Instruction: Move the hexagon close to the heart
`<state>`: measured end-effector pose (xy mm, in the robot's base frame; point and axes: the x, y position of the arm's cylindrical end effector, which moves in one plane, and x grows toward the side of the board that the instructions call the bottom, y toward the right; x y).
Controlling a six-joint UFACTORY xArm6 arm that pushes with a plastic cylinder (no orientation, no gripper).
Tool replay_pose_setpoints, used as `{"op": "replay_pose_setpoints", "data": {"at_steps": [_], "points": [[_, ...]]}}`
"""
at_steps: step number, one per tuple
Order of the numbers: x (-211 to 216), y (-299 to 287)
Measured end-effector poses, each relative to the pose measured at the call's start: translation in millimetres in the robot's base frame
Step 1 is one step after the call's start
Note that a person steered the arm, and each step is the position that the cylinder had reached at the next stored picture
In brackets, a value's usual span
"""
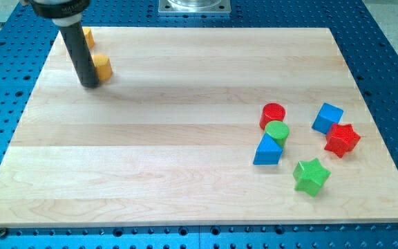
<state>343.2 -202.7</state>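
A yellow block (103,66), probably the hexagon, lies near the board's top left corner. A second yellow block (88,36), whose shape I cannot make out, sits just above it and is partly hidden behind the rod. My tip (90,85) rests on the board against the lower left side of the first yellow block. The two yellow blocks are a short gap apart.
A cluster lies at the view's right: a red cylinder (273,114), a green cylinder (277,131), a blue triangle (267,150), a blue cube (327,117), a red star (342,139) and a green star (311,176). The wooden board (150,159) sits on a blue perforated table.
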Motion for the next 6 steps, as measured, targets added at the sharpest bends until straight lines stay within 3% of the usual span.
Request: {"op": "replay_pose_setpoints", "data": {"at_steps": [2,3,4,5,6], "points": [[-3,37],[-38,60],[-62,42],[-64,28],[-57,66]]}}
